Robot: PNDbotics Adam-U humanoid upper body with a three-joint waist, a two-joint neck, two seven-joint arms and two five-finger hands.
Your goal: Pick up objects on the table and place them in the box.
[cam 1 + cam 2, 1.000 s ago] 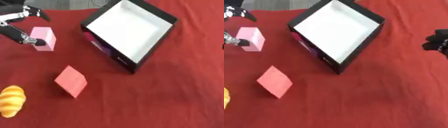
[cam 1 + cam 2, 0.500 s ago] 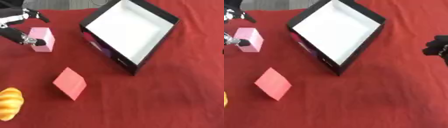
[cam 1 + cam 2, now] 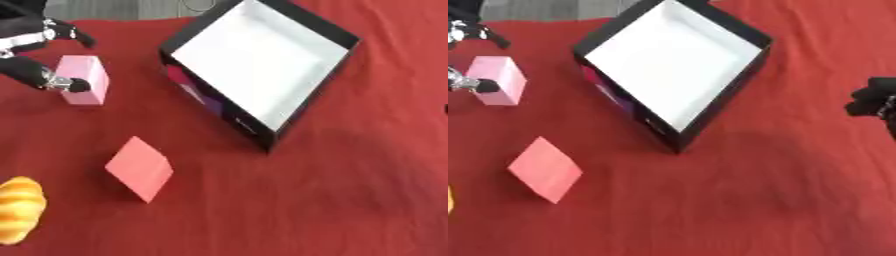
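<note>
The box [image 3: 262,65] sits empty. Left of it, the left robot hand [image 3: 39,75] is open at the pink block [image 3: 83,80], not yet gripping it. Right robot hand [image 3: 874,102] looks curled, holding nothing. Red block [image 3: 140,169] and bread [image 3: 19,210] wait nearer me.

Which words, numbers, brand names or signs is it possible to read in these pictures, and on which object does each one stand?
No text can be read.
Box: its dark outer side wall carries pink and purple print with small pale marks, too blurred to read.
Pale pink block, at the left hand: no marking visible.
Salmon-pink block: plain faces.
Yellow-orange object: no label visible.
Red cloth: plain.
</note>
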